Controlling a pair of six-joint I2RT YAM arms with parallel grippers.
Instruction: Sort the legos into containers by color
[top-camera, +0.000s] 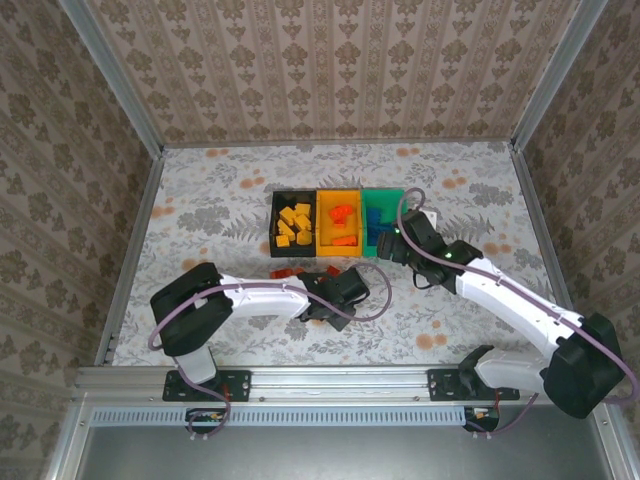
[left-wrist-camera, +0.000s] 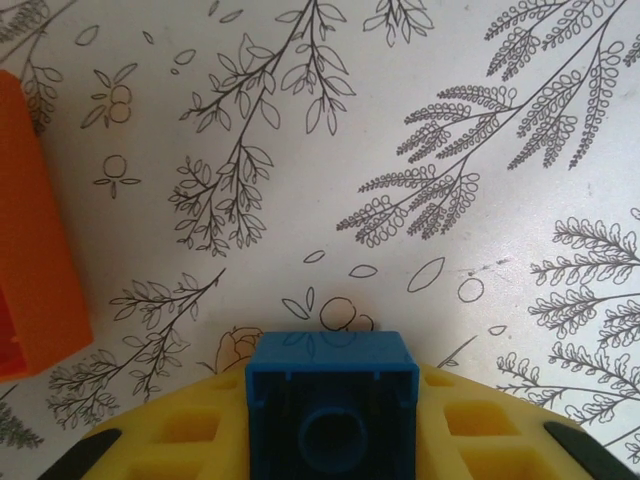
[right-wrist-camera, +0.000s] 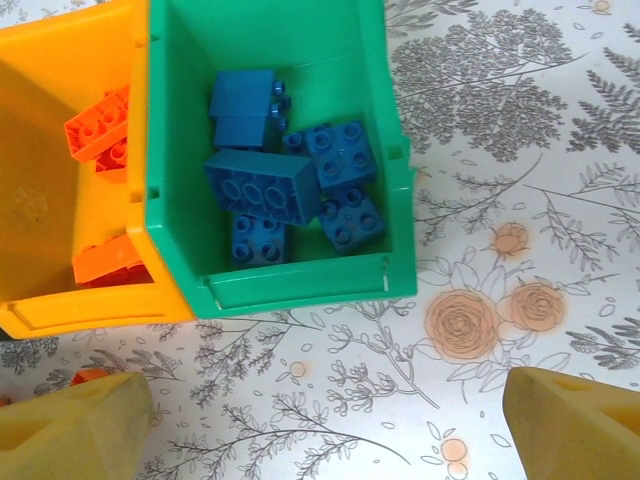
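Observation:
A blue lego (left-wrist-camera: 330, 368) sits hollow side up between the yellow pads (left-wrist-camera: 180, 432) of my left gripper (left-wrist-camera: 332, 425), which is shut on it just above the floral table. That left gripper (top-camera: 345, 288) hangs in front of the containers. They stand in a row: a black bin (top-camera: 275, 222) with yellow legos, an orange-yellow bin (top-camera: 340, 197) with red-orange legos, and a green bin (right-wrist-camera: 290, 285) with several blue legos (right-wrist-camera: 262, 186). My right gripper (right-wrist-camera: 325, 440) hovers open and empty just in front of the green bin (top-camera: 384, 196).
A red-orange lego (left-wrist-camera: 35, 270) lies on the table left of the held blue one. Loose red-orange legos (top-camera: 285, 272) lie in front of the black bin. The orange-yellow bin (right-wrist-camera: 40, 190) adjoins the green one. Metal rails and patterned walls border the table.

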